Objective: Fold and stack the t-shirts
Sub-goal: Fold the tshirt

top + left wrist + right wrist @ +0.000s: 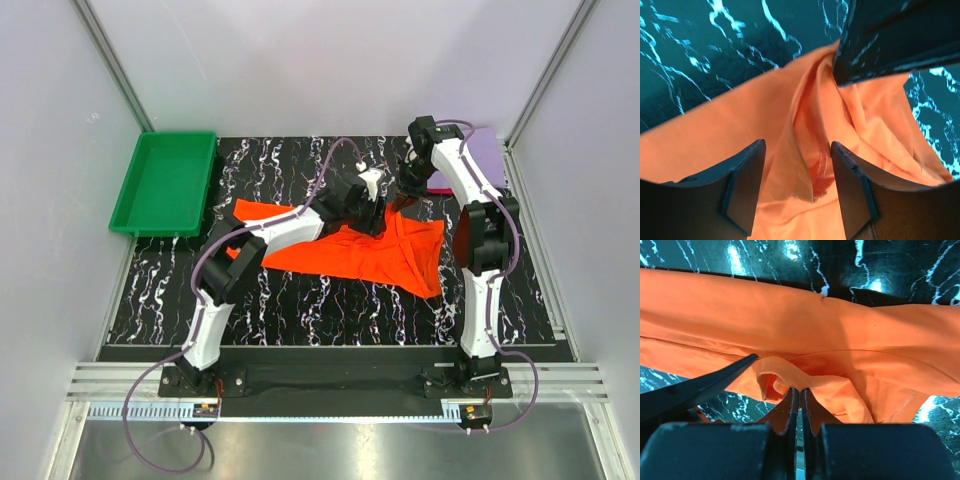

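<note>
The large orange-red t-shirt (360,250) lies partly spread and rumpled on the black marbled table. My left gripper (372,214) is at its back edge. In the left wrist view this gripper (797,147) is open and straddles a raised fold of the orange cloth (740,130). My right gripper (403,196) is just to its right. In the right wrist view it (800,390) is shut on a hem of the orange shirt (790,315). The lavender t-shirt (483,152) lies at the back right corner. A strip of the crimson-pink one (441,186) shows at its near edge.
A green plastic tray (165,180) stands at the back left, partly off the table. White walls with metal posts close in the sides and back. The two grippers are close together; each one's finger shows in the other's wrist view.
</note>
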